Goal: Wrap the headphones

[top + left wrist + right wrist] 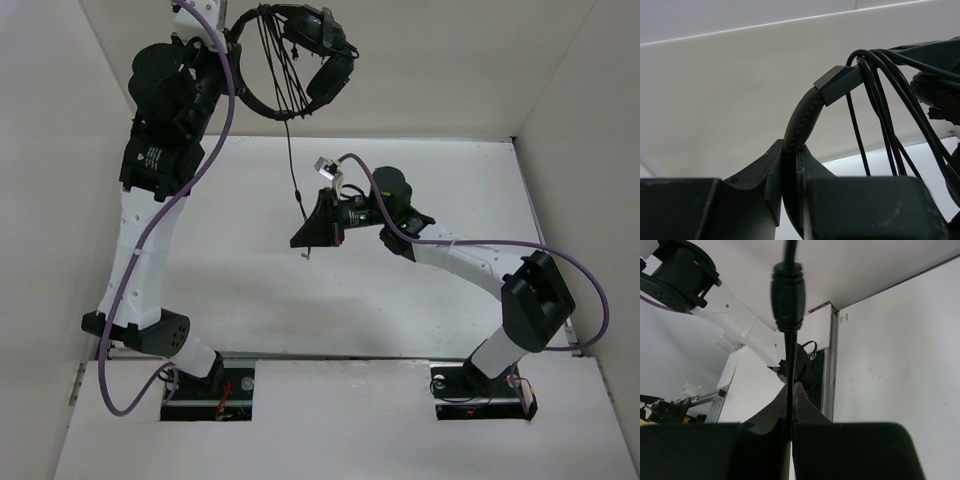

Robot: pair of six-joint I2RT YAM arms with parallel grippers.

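The black headphones [318,55] hang high at the back of the top view, with several turns of thin black cable [277,70] across the round headband. My left gripper [232,40] is shut on the headband [802,120], which rises between its fingers in the left wrist view. A single strand of cable [292,160] drops from the headset to my right gripper [303,238], which is shut on it above the table. In the right wrist view the cable [789,390] runs up from the closed jaws to a thick inline piece [787,295]. A small plug end is visible just below the right gripper's fingers in the top view.
White walls enclose the white table [230,270] on the left, back and right. The purple robot cables [160,215] loop along both arms. The left arm's base [800,365] shows behind the cable in the right wrist view.
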